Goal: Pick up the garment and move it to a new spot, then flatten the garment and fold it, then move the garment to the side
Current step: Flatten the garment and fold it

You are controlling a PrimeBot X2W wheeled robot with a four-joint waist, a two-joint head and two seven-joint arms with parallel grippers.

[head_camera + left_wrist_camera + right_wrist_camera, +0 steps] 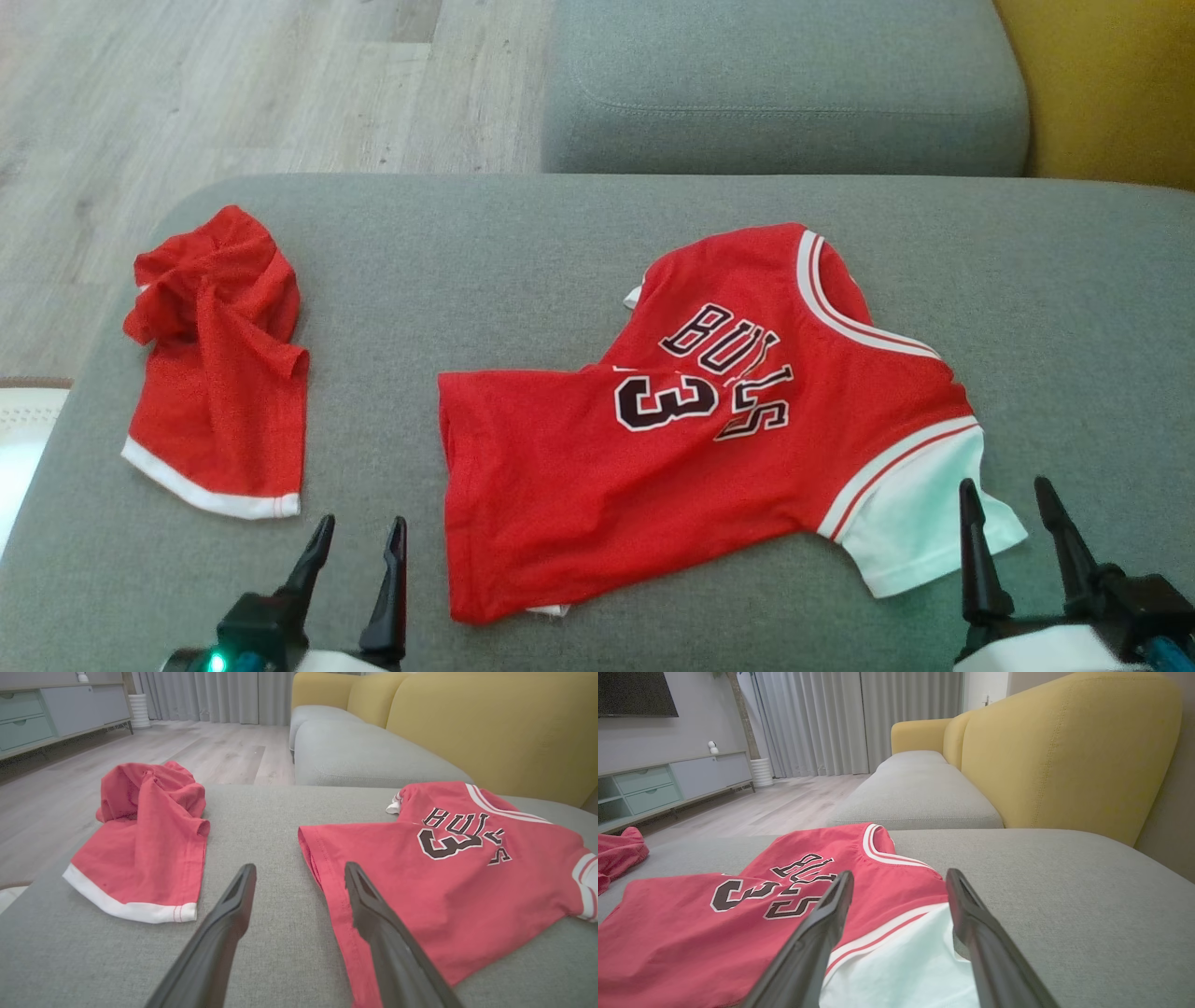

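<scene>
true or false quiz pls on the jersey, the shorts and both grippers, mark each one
1. The red jersey lies on the grey cushion with its print facing up. True.
2. The red shorts lie to the robot's left of the jersey, apart from it. True.
3. The left gripper is shut on the jersey's hem. False: it is open and holds nothing.
4. The sleeve by the right gripper is black. False: it is white, with red and white stripes where it meets the red body.
</scene>
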